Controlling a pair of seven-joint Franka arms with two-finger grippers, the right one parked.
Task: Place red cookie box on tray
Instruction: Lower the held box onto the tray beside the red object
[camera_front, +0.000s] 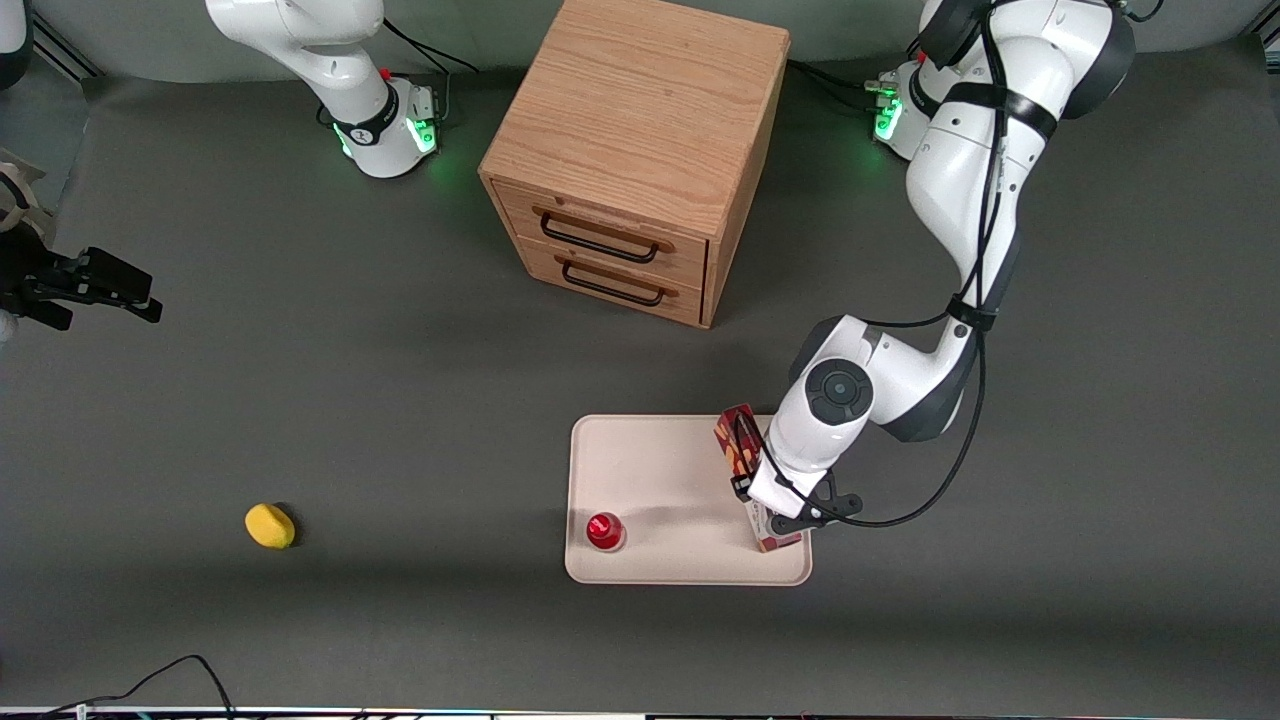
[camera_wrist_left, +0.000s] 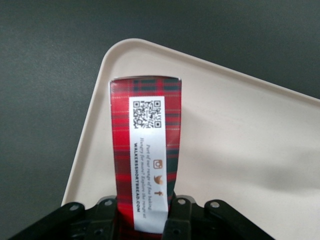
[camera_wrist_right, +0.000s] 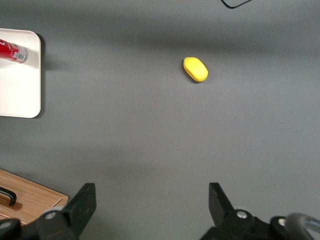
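**A:** Where is your gripper?

**B:** Your left arm's gripper (camera_front: 775, 505) sits low over the tray (camera_front: 650, 570), at the edge of the tray that lies toward the working arm's end of the table. Its fingers (camera_wrist_left: 107, 215) are clamped on the red cookie box (camera_front: 738, 432), one on each long side.

**A:** And the box itself?

**B:** You hold it along that same tray edge. One end reaches toward the wooden two-drawer cabinet (camera_front: 640, 150); the other end shows below the gripper, near the tray corner closest to the front camera. In the left wrist view you see its tartan side with a white label and a QR code, and the cream tray beneath it. I cannot tell whether the box rests on the tray or hangs just above it.

**A:** What else is there?

**B:** A small round red-capped item (camera_front: 604, 530) stands on the tray, near the corner toward the parked arm's end, well apart from the box. A yellow object (camera_front: 270, 526) lies on the dark table (camera_front: 300, 400), farther toward the parked arm's end. The cabinet stands farther from the front camera than the tray, both drawers closed.
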